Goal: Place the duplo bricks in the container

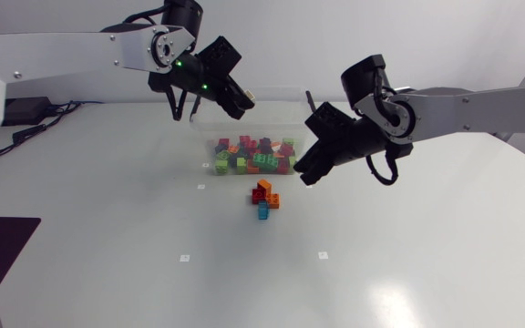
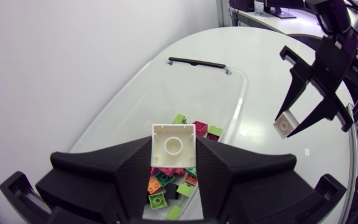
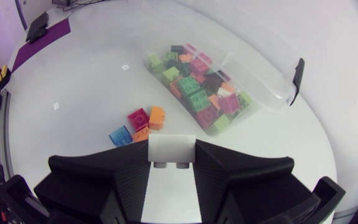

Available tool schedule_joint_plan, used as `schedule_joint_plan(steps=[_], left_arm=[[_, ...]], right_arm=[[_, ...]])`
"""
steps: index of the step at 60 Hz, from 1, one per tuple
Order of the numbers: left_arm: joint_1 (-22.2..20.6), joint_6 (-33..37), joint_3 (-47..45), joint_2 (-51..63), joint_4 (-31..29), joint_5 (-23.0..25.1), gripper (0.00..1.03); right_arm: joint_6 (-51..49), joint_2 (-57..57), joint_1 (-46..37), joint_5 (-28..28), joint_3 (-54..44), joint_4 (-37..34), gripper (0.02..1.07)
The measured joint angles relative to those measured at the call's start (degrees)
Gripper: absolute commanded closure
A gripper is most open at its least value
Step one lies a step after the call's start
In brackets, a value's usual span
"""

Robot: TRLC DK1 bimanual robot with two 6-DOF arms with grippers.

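Holding a white brick [image 2: 173,145] in the left claw [image 2: 174,158], clamped from two sides, hollow underside turned to the wrist camera. Hanging right over the middle of the clear container [image 1: 276,95], long axis running away ahead of the fingers, with the heap of coloured bricks [image 2: 166,180] showing straight below between them. By that reading, only needs to open and let drop, with no sideways travel. Carrying a second white brick [image 3: 171,148] in the right claw [image 3: 171,155], likewise pinched from both sides, but short of the mark: off the container's front right corner, outside the wall, over bare counter [image 1: 108,228], with the box ahead and somewhat to one side. Probably has to go forward over the rim before letting go. Lying just in front of the container, nearer the right claw than the left: a small cluster of loose bricks [image 1: 264,198], red, orange and blue.
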Motion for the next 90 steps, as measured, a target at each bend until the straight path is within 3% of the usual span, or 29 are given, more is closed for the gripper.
schedule_joint_plan(steps=[2, 5, 11, 14, 30, 52, 65, 90], left_arm=[[0.0, -0.6, 1.0, 0.9, 0.0, -0.6, 0.79], [0.0, -1.3, 2.0, 1.9, 0.0, -0.9, 0.69], [0.0, -2.1, 2.8, 2.9, 0.0, -2.4, 0.17], [0.0, -2.3, 2.8, 3.1, -0.1, -3.0, 0.05], [0.0, -2.3, 1.6, 2.3, 0.2, -6.9, 0.05], [0.0, -2.2, -13.6, -13.0, 6.9, -8.1, 0.05], [-0.6, 0.4, -23.1, -19.0, 7.5, -5.7, 0.05], [-7.5, 11.2, -35.4, -19.3, 6.8, -2.4, 0.05]], right_arm=[[0.2, 0.0, -0.2, 0.0, 0.7, 0.0, 0.89], [0.7, 0.0, -0.3, -0.1, 1.9, -0.1, 0.89], [1.6, 0.1, -0.3, -0.2, 4.5, -0.1, 0.89], [2.3, 0.4, -0.3, -0.2, 5.8, -0.1, 0.89], [5.0, 4.1, -1.0, -1.3, 13.2, -0.1, 0.89], [7.1, 9.8, -1.4, -1.7, 20.2, -0.1, 0.89], [8.5, 12.6, -1.3, -1.7, 24.7, -0.1, 0.89], [11.4, 23.5, 0.1, -1.0, 37.8, -1.4, 0.88]])
